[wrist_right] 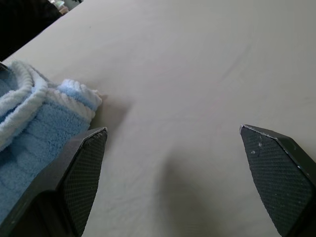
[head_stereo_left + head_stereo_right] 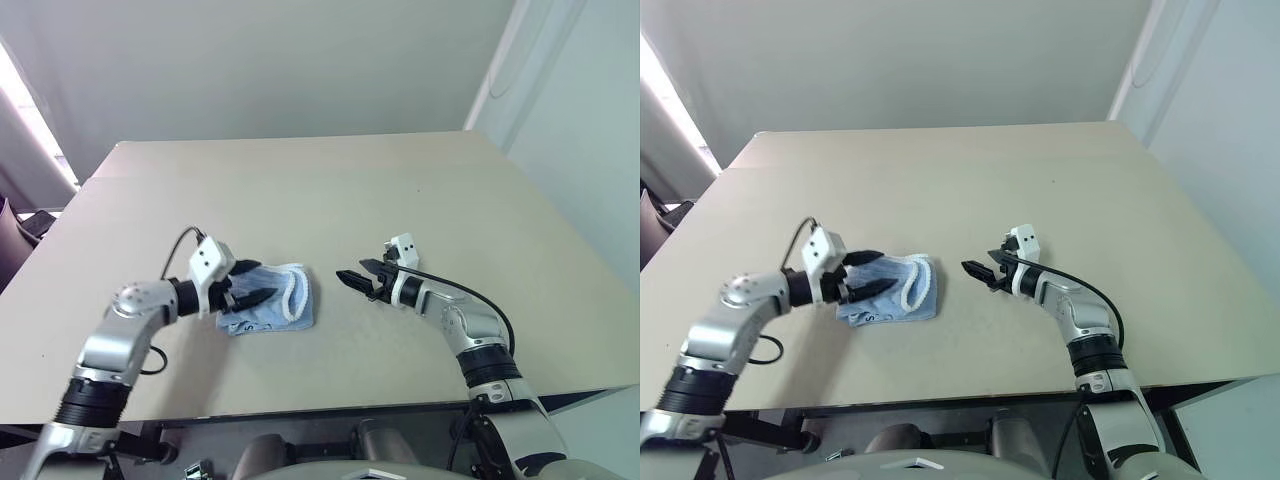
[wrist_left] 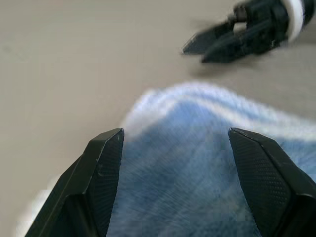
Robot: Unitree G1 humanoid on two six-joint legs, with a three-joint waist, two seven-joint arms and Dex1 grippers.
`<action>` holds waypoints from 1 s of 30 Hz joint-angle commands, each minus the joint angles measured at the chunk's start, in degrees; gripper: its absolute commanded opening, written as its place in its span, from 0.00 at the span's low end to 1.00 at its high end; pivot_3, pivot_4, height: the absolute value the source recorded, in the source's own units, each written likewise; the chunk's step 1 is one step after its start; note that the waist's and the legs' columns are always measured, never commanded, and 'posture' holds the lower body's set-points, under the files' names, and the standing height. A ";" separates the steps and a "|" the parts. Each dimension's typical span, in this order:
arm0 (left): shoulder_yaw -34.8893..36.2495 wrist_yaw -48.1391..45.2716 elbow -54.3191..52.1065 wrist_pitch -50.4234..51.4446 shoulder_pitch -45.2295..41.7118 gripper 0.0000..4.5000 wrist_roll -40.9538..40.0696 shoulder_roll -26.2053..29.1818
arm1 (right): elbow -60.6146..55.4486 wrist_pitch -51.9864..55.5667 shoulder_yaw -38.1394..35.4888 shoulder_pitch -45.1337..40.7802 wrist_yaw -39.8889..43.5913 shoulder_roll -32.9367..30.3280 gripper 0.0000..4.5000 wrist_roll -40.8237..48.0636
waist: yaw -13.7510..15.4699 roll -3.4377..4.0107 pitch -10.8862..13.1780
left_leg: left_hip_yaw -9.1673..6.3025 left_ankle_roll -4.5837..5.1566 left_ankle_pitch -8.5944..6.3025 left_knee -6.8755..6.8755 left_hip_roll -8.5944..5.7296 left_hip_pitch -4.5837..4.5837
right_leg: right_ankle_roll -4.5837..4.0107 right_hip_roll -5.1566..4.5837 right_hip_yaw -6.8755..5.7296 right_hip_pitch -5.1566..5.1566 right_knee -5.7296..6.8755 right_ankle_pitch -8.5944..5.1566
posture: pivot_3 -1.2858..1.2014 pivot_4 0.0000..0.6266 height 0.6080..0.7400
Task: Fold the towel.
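Towel [image 2: 272, 298] lies bunched and doubled over near the table's [image 2: 420, 180] front edge, left of middle. My left pincer [image 2: 248, 289] gapes over it, gripping nothing. Right pincer [image 2: 358, 279] wide open just beside. Fold looks rough; tidying remains.

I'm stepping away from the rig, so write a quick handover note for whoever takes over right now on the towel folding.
Left gripper: open, jaws spread over the towel, holding nothing.
Right gripper: open and empty, above bare table just to the right of the towel, pointing toward it.
Towel: lies bunched and doubled over near the table's front edge between the two grippers, white edging curling along its right side.
Done: the towel looks folded over at least once, loosely.
Left: probably flatten it and square up the edges; check that the fold is neat.
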 commanded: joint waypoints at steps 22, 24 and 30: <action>1.93 2.45 5.37 -10.90 -2.83 0.79 -0.22 -7.59 | -6.80 30.92 -2.56 -5.27 4.79 -3.52 1.00 14.23 | 0.91 0.22 -0.14 | 0.02 0.02 -0.01 0.03 0.03 -0.03 | 0.15 0.07 -0.09 -0.04 0.03 0.13 | 0.52 0.00 1.00; 3.74 2.35 2.95 -8.76 -2.86 0.79 -2.04 -6.04 | -3.81 34.90 -2.54 -7.46 4.69 -3.20 1.00 14.68 | 0.68 0.22 -0.13 | 0.02 0.02 -0.01 0.03 0.07 -0.07 | 0.14 0.09 -0.09 -0.10 0.06 0.13 | 0.52 0.00 1.00; 9.94 1.43 -7.26 -1.41 0.84 0.79 -7.58 0.78 | 5.21 41.85 0.40 -12.90 1.69 0.29 1.00 11.88 | -0.74 0.21 -0.15 | -0.02 0.03 -0.01 0.01 0.10 -0.25 | 0.17 0.12 -0.14 -0.30 0.09 0.14 | 0.52 0.00 1.00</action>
